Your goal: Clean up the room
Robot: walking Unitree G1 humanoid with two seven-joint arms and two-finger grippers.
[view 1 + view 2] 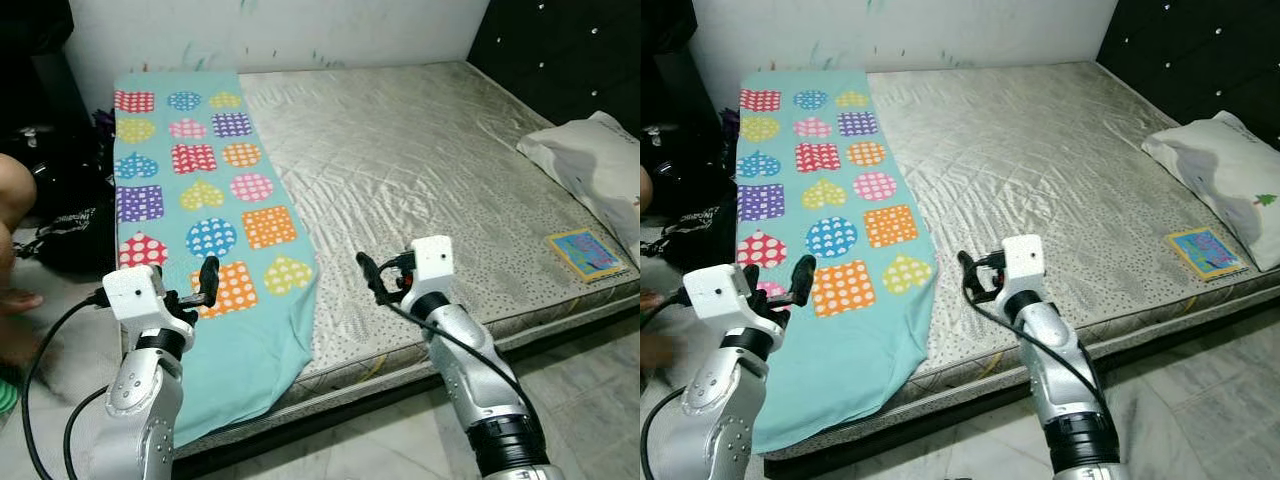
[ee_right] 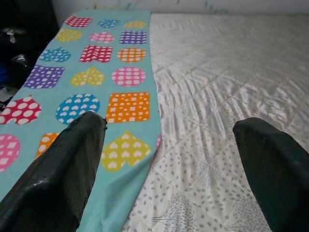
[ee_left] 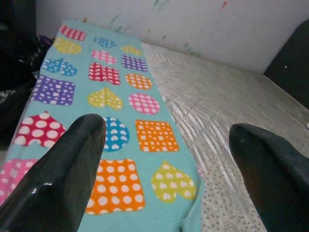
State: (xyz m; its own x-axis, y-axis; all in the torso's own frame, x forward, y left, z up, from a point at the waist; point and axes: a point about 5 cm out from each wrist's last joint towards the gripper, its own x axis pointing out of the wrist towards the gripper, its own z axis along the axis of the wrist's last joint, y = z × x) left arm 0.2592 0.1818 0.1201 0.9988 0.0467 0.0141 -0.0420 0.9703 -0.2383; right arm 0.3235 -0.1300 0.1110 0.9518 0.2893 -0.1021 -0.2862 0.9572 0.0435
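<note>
Blanket (image 1: 205, 215) overhangs mattress (image 1: 420, 170) edge; both grippers (image 3: 166, 159) (image 2: 169, 159) seemingly open.

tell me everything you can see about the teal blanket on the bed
The teal blanket is a soft-looking cloth printed with polka-dotted hearts, circles and squares in many colours. It lies flat as a long strip along the left side of the bare mattress, its near end drooping over the edge. The left gripper hovers above that end, fingers open, not gripping it.

**Our silver arms and black fingers**

We see two silver arms, each ending in a white boxy wrist block. The left gripper (image 1: 203, 283) and right gripper (image 1: 372, 277) carry long glossy black fingers (image 3: 58, 179). Black cables loop beside both arms.
</note>
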